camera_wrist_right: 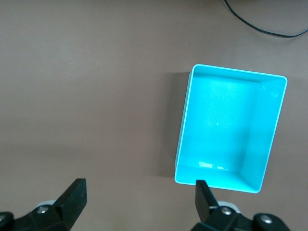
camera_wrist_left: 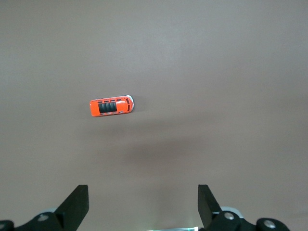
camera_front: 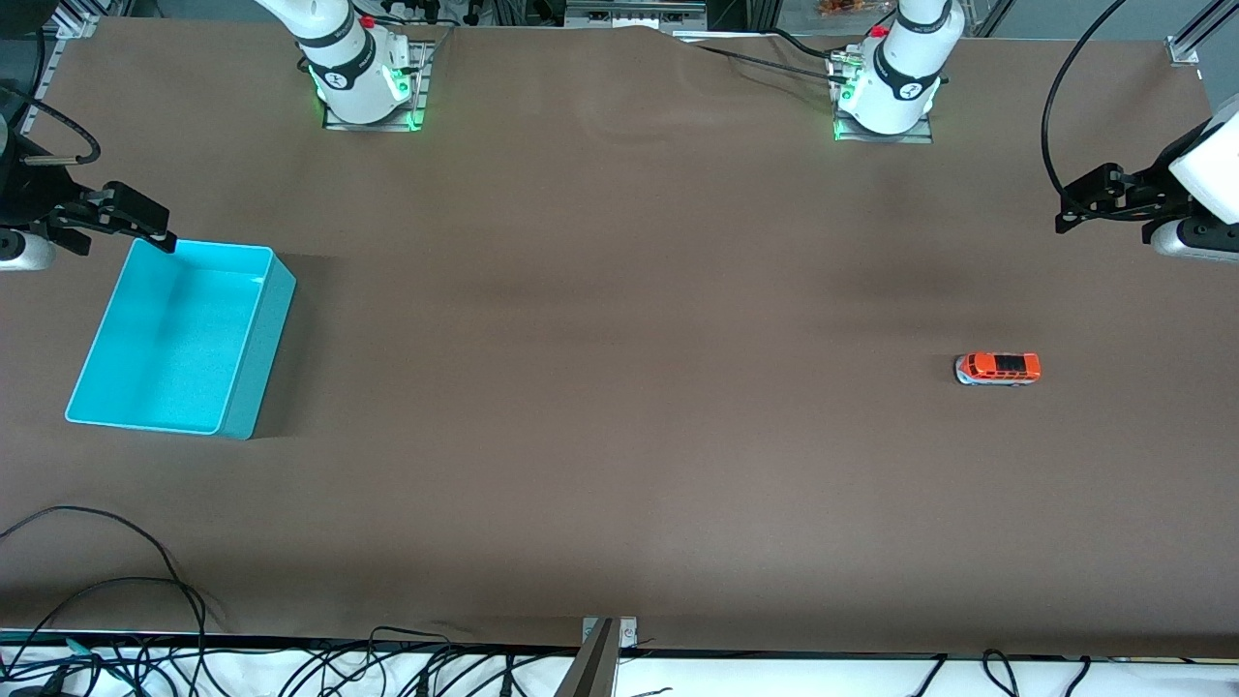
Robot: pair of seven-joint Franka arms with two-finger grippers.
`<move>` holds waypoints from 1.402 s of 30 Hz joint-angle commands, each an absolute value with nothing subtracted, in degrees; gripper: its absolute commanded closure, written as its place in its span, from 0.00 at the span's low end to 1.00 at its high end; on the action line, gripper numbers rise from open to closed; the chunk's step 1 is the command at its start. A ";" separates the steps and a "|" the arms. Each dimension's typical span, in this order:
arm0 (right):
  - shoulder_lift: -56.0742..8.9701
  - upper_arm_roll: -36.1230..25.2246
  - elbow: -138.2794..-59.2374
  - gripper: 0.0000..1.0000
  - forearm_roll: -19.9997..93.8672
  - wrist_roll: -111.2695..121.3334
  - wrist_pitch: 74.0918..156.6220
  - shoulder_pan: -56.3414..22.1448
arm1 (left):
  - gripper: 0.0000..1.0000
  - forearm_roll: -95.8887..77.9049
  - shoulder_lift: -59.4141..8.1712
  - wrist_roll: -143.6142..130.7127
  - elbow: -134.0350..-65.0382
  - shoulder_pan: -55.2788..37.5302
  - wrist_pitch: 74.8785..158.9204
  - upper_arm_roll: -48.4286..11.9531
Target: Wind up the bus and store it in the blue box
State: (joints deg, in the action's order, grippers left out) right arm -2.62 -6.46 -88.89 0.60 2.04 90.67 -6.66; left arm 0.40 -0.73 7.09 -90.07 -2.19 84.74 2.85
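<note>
- bus [camera_front: 998, 369], a small orange toy minibus with dark roof windows and a silver-grey lower body, stood on its wheels on the brown table [camera_front: 619, 387], toward the left arm's end.
- it lay lengthwise along the table, its silver-grey nose pointing toward the right arm's end, with bare brown surface all around it and nothing touching it.
- in the left wrist view the bus [camera_wrist_left: 111, 106] showed from above, small and well apart from the black fingers [camera_wrist_left: 77, 204] at the edge of that picture.
- left gripper [camera_front: 1065, 208] hung in the air at the left arm's end of the table, over the table's bare surface, not over the bus; its jaws stood spread wide with nothing between them, as the left wrist view [camera_wrist_left: 143, 204] showed.
- blue box [camera_front: 247, 363], a rectangular turquoise bin with straight walls and no lid, sat on the table toward the right arm's end, well apart from the bus.
- the box held nothing; in the right wrist view its inside [camera_wrist_right: 221, 125] showed as a plain turquoise floor.
- right gripper [camera_front: 160, 232] hung by the box's corner that lay farthest from the front camera; its jaws too were spread wide and held nothing, seen in the right wrist view [camera_wrist_right: 139, 202].
- black cables [camera_front: 116, 581] lay looped over the table's edge nearest the front camera.
</note>
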 commanded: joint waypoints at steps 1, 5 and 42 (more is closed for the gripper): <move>-2.38 -6.59 -87.80 0.00 1.05 0.88 89.12 -6.33 | 0.00 -0.62 -1.76 6.94 -87.89 -1.76 83.23 2.72; -2.72 -6.77 -87.63 0.00 1.05 1.32 89.30 -6.24 | 0.00 -0.62 -1.76 6.94 -87.89 -1.76 83.23 2.72; -2.64 -8.17 -87.54 0.00 1.14 1.41 89.12 -6.24 | 0.00 -0.62 -1.76 6.94 -87.89 -1.58 83.23 2.72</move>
State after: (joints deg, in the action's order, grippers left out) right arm -2.59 -8.20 -88.89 0.60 1.82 90.58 -6.47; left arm 0.40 -0.73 7.09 -90.06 -2.03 84.74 2.86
